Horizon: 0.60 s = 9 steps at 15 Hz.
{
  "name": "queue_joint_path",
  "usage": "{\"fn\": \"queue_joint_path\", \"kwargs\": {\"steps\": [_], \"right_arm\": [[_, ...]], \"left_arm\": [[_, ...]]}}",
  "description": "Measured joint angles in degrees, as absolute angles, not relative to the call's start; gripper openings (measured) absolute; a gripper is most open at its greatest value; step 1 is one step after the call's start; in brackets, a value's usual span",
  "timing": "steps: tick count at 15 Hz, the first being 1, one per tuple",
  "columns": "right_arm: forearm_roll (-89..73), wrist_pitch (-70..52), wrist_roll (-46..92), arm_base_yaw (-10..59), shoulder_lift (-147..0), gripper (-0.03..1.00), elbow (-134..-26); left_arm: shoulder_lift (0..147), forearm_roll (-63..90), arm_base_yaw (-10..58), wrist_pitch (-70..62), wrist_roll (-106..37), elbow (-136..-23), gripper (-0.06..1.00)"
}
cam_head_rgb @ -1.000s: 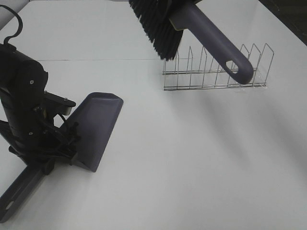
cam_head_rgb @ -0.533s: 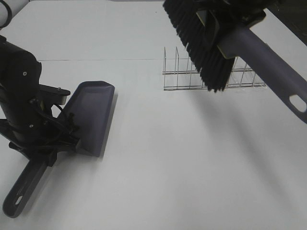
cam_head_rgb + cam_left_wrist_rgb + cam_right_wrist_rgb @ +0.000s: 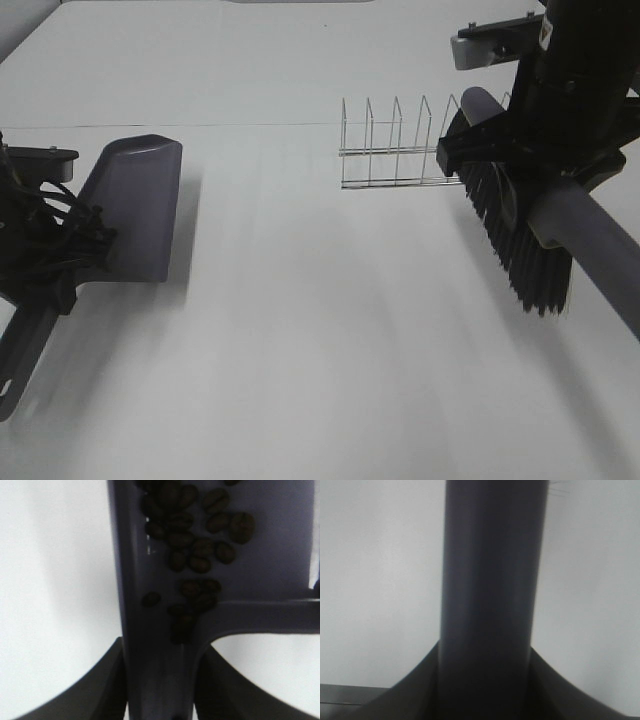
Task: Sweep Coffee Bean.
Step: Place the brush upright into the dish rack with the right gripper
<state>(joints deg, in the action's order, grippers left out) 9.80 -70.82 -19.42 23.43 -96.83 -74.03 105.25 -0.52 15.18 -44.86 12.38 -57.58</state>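
The coffee beans [image 3: 200,535] lie in a loose cluster inside the purple-grey dustpan [image 3: 270,570], near its handle. In the high view the dustpan [image 3: 135,205] is at the left, held above the white table; the beans do not show there. My left gripper [image 3: 60,270] is shut on the dustpan's handle [image 3: 160,680]. My right gripper [image 3: 545,170] is shut on the brush's purple-grey handle [image 3: 490,590] at the right. The black bristles [image 3: 515,235] hang above the table.
A wire dish rack [image 3: 395,150] stands at the back, right of centre, just left of the brush. The white table [image 3: 320,330] spreads between the dustpan and the brush. A thin seam line crosses the table at the back.
The left gripper has carried the dustpan leftward and farther back. The right gripper has swung the brush from the top centre to the right and lower, in front of the rack's right end.
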Motion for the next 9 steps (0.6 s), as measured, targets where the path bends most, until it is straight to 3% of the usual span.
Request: {"fn": "queue_joint_path", "kwargs": {"steps": [9], "right_arm": [[7.45, -69.73, -21.94, 21.60, -120.38, 0.36, -93.22]], "left_arm": [[104.74, -0.52, 15.01, -44.86, 10.20, -57.58, 0.34]]}}
